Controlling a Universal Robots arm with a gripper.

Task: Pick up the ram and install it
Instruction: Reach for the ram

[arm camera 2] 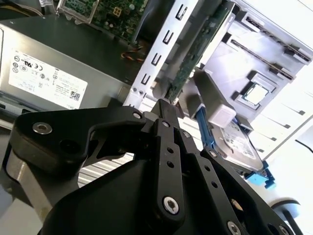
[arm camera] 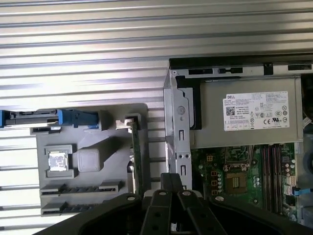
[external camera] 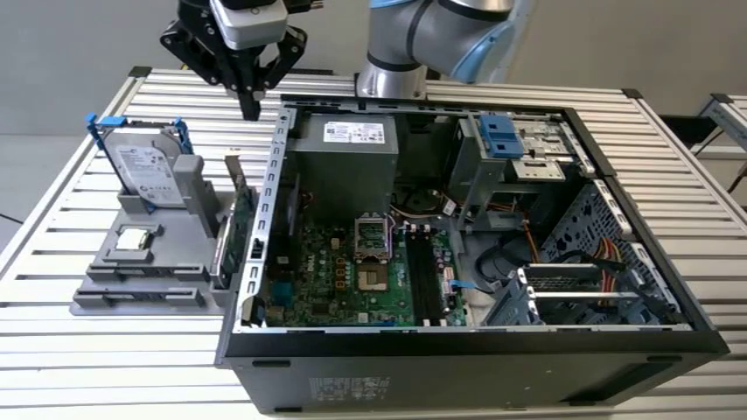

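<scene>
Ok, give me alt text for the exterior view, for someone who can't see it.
The arm's gripper, shut and empty, hangs over the slatted table between a grey holder and an open computer case. The holder carries a hard drive and an upright green card; the case shows its motherboard and power supply.

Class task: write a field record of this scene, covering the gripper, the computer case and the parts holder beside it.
gripper: black two-finger gripper, closed, empty, above the slatted metal table
case: open black computer tower on its side, green motherboard exposed
holder: grey plastic parts holder on the exterior view's left of the case
in holder: silver hard drive in blue-tabbed frame; green card standing on edge
</scene>
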